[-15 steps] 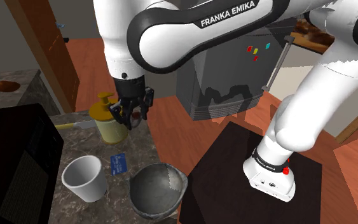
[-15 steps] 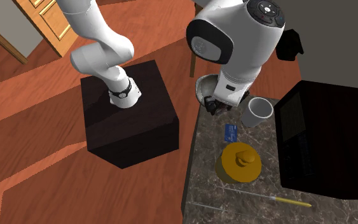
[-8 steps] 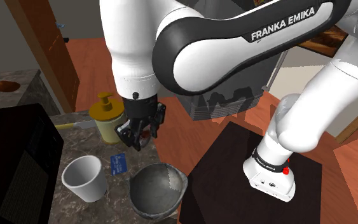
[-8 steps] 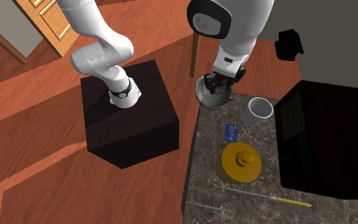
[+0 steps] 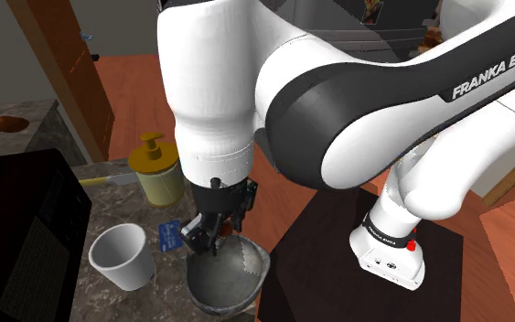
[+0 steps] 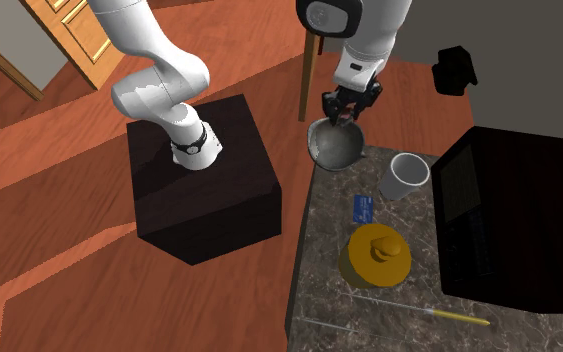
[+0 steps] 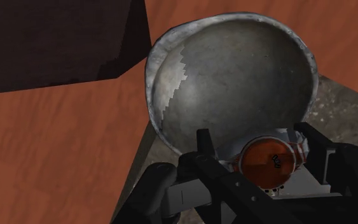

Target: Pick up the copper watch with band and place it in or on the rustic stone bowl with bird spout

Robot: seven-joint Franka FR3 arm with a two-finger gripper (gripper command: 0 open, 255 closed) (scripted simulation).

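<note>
Watch [image 7: 269,163], orange-faced, clasped in gripper [image 7: 261,150] above grey bowl [image 7: 234,70] interior.

White cup [image 5: 123,256], blue card [image 5: 169,235] and yellow dispenser [image 5: 157,172] share the counter [image 6: 321,255].

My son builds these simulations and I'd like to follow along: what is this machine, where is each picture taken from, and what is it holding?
It is a white robot arm standing on a dark box, drawn by a simulator. One picture looks from beside that box, one looks down from high up, and one comes from a camera on the arm's hand. The black gripper clasps a copper-faced watch over a grey bowl at the corner of the stone counter. Also on the counter are a white cup, a blue card and a yellow soap dispenser.
</note>
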